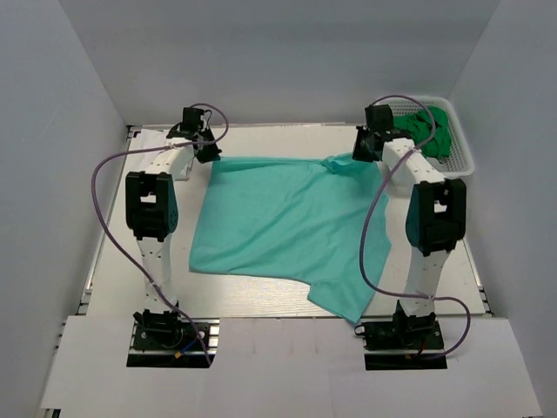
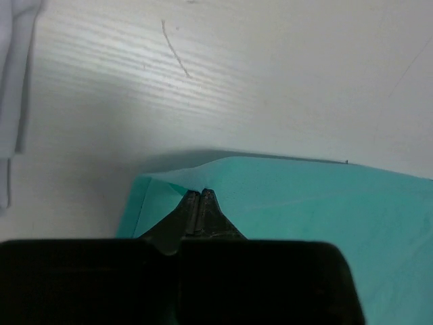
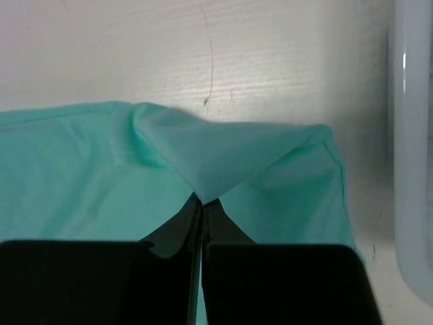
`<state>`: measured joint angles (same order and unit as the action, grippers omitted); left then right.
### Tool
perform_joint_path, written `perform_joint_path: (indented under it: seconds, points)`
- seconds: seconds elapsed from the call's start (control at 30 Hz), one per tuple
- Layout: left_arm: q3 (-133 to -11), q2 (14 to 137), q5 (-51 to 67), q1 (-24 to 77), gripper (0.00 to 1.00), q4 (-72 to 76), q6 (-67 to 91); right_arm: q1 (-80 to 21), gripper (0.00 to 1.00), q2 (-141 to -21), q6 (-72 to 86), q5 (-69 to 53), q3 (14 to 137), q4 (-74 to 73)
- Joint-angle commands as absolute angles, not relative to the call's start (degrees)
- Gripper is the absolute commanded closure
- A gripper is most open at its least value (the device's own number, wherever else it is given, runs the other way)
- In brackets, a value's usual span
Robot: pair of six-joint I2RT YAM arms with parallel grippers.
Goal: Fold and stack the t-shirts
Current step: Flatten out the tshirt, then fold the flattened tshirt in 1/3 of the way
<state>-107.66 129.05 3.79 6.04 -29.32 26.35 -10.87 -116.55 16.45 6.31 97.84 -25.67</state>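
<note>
Top external view: one teal t-shirt [image 1: 287, 226] lies spread on the table [image 1: 252, 296], its far edge at both hands. The left gripper [image 2: 197, 198] is pinched together on the far-left corner, where the cloth folds over beside its tips. The right gripper [image 3: 203, 203] is clamped on the far-right corner, which peaks in a small tent ahead of its fingers. The rest of the shirt lies back toward the arm bases.

I judge the fabric light, limp and a little stretchy. It should drape and slide easily on the smooth top, so corners and hems are the places to hold, not the middle.

Just right of the right gripper stands one white basket [image 1: 466, 161] holding a green shirt bundle [image 1: 428, 131]. Whether that is one shirt or several, I cannot tell.
</note>
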Motion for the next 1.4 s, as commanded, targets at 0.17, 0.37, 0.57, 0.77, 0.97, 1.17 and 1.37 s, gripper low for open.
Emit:
perform_joint_path:
  seconds: [0.17, 0.37, 0.57, 0.77, 0.97, 1.17, 1.37]
  points:
    - [-93.9, 113.7, 3.9, 5.6, 1.00, -27.5, 25.2, -10.6, 1.00, -98.9, 21.9, 2.2, 79.0, -25.2]
    - [-88.8, 109.3, 1.1, 5.6, 1.00, -27.7, 24.7, -10.7, 1.00, -87.6, 26.0, 0.6, 68.1, -25.1]
    - [-83.3, 106.0, -1.0, 5.6, 1.00, -27.7, 24.7, -10.9, 1.00, -78.4, 28.8, -1.8, 58.5, -24.7]
    - [-82.8, 105.4, -2.4, 5.6, 1.00, -27.2, 25.2, -11.0, 1.00, -72.8, 32.7, -5.4, 50.2, -23.4]
    - [-84.0, 104.8, -3.5, 5.6, 1.00, -27.8, 25.2, -11.0, 1.00, -68.6, 35.6, -6.1, 44.7, -21.5]
    - [-82.4, 104.2, -4.6, 5.6, 1.00, -29.0, 25.7, -11.2, 1.00, -68.4, 36.1, -8.4, 39.6, -19.6]
    - [-80.7, 105.7, -9.2, 5.6, 0.97, -33.5, 28.5, -11.0, 0.91, -68.8, 37.4, -6.7, 33.3, -18.0]
